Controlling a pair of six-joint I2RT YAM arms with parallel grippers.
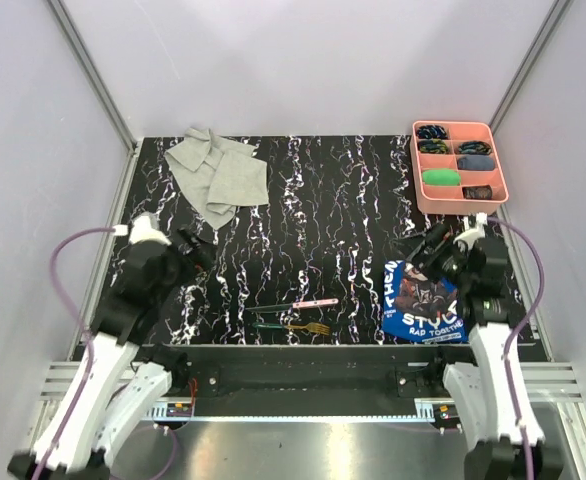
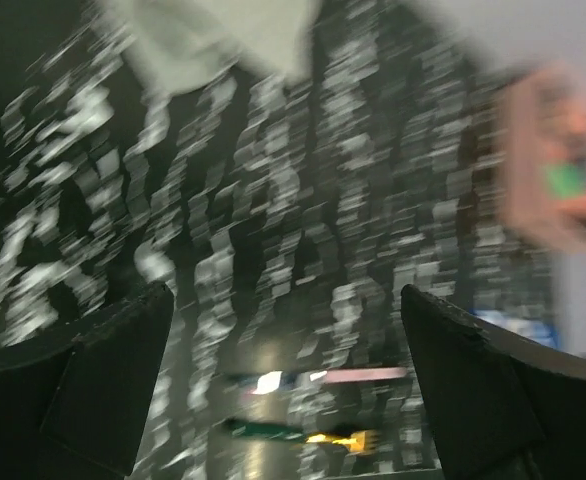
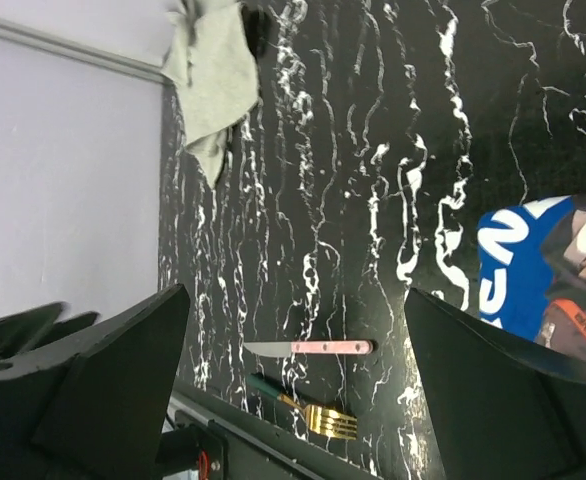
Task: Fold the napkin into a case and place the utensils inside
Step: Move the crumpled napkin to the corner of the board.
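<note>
Napkin (image 1: 218,175) lies rumpled just beyond left gripper (image 1: 201,252) — not touching.

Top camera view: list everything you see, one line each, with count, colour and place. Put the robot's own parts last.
napkin: one, light grey, crumpled at the far left of the table
knife: one, pink handle, near edge at the centre
fork: one, green handle and gold tines, just nearer than the knife
printed cloth: one, blue with white lettering, near right
tray: one, pink with compartments, far right corner
small items: several, dark, blue and one green, in the tray's compartments
table: one, black with white veins
left gripper: one, black, open and empty, above the left side
right gripper: one, black, open and empty, above the printed cloth
</note>
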